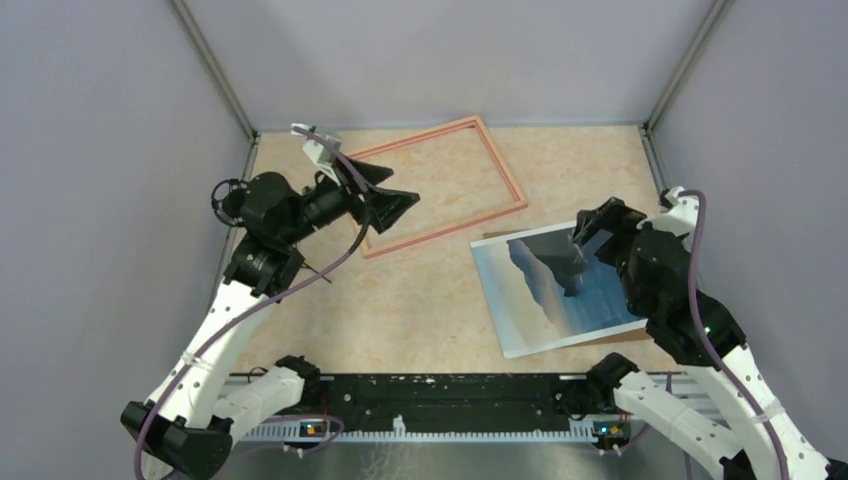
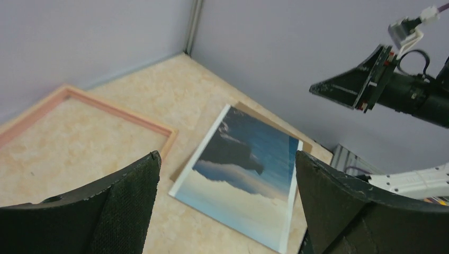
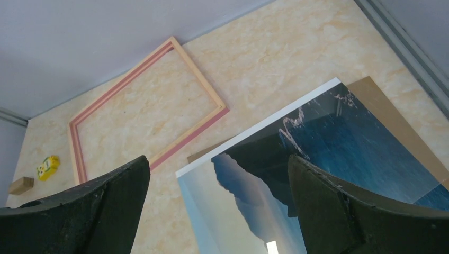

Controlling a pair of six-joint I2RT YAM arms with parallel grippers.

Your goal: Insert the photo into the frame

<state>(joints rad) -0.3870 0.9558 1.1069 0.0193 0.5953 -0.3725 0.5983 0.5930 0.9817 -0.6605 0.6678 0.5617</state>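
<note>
Right tool above askew, face-up photo

The beige marbled tabletop bears the pink frame, a brown backing board near it, and a yellow toy car and wooden block beside one frame corner.

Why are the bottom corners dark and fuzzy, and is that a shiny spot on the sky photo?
Left wrist view: the claw's fingers sit close to the lens, dark, soft-edged. Right wrist view: same, plus a small glare spot low on the photo. Top view: evenly lit.
</note>
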